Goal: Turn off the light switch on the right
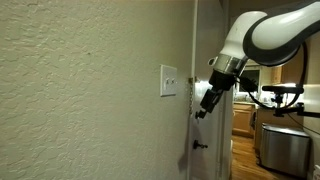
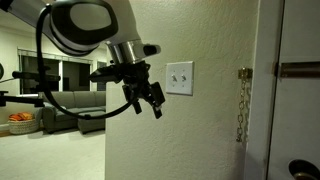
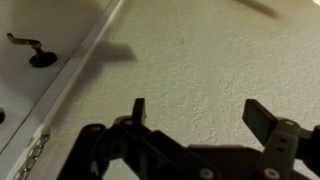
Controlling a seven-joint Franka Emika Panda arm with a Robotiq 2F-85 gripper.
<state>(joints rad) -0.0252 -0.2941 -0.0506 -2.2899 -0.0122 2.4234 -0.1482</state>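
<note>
A white wall plate (image 1: 168, 81) with two small toggles sits on the textured wall; it also shows in an exterior view (image 2: 180, 77). The right-hand light switch (image 2: 185, 76) is a tiny white toggle; its position is too small to tell. My gripper (image 2: 155, 101) hangs in front of the wall, to the left of and slightly below the plate, not touching it. In an exterior view the gripper (image 1: 203, 104) is off the wall, toward the door side. In the wrist view the gripper (image 3: 200, 112) is open and empty over bare wall; the plate is out of that view.
A shiny door chain (image 2: 242, 105) hangs on the door frame beside the white door (image 2: 298, 90); the chain also shows in the wrist view (image 3: 36, 155). A door handle (image 3: 30, 48) is at the upper left. A sofa (image 2: 72, 108) and camera stands are behind.
</note>
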